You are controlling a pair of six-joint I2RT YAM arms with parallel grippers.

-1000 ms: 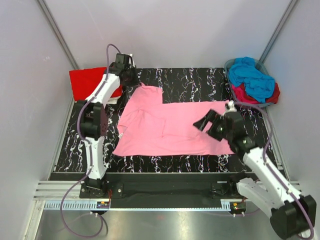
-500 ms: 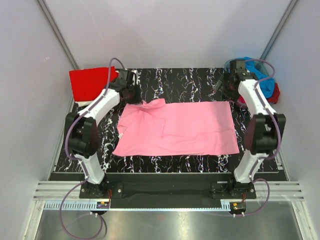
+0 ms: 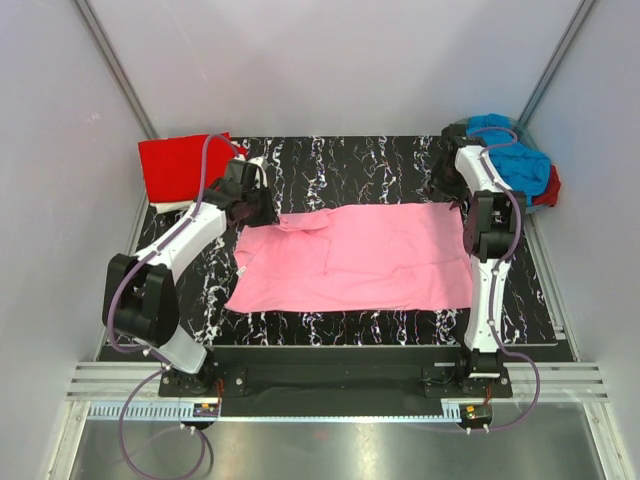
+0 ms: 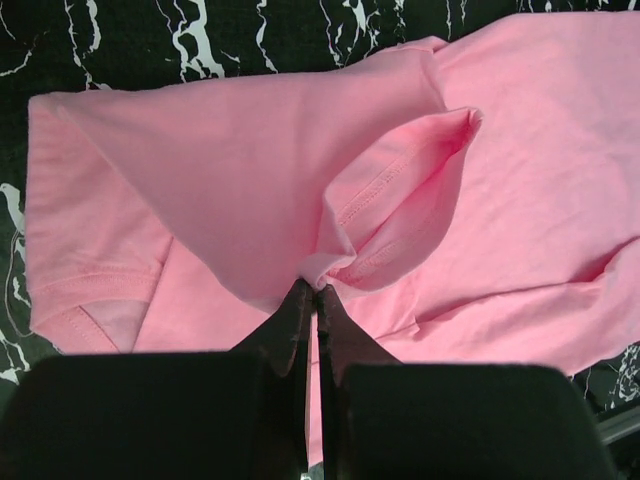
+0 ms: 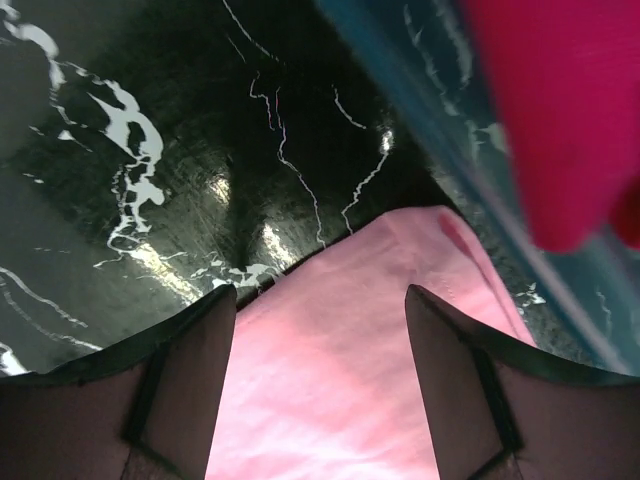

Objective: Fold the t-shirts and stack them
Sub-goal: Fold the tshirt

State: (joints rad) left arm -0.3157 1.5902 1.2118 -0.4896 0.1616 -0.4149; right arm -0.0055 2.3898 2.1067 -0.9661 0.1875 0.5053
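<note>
White arm links [image 3: 188,233], black joints [image 3: 135,300], purple cables [image 3: 122,420]

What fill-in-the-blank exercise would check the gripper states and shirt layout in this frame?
1. The left gripper is ____ on a fold of the pink t-shirt.
2. The right gripper hangs ____ over that shirt's far right corner.
3. The folded red t-shirt lies at the far ____ corner of the table.
4. The topmost t-shirt in the basket is ____.

Missing words: shut; open; left; blue.
</note>
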